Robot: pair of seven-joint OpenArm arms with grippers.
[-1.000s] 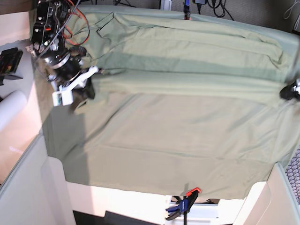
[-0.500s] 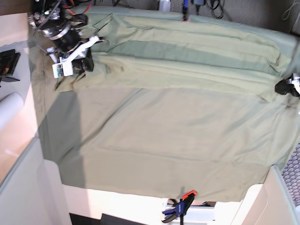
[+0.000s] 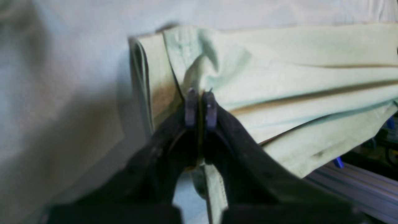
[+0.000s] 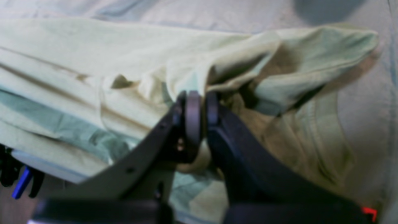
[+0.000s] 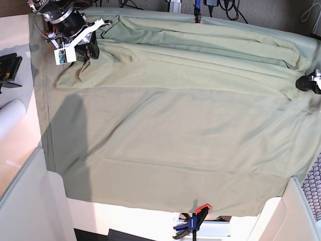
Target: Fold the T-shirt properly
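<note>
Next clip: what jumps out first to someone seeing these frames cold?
The pale yellowish sage-green cotton T-shirt lies in a long band across the far side of the greyer-green tablecloth. Each end is pinched: the right pincer at base view's left, the left pincer at its right edge, both shut on fabric. An orange-and-blue clamp grips the near table edge.
</note>
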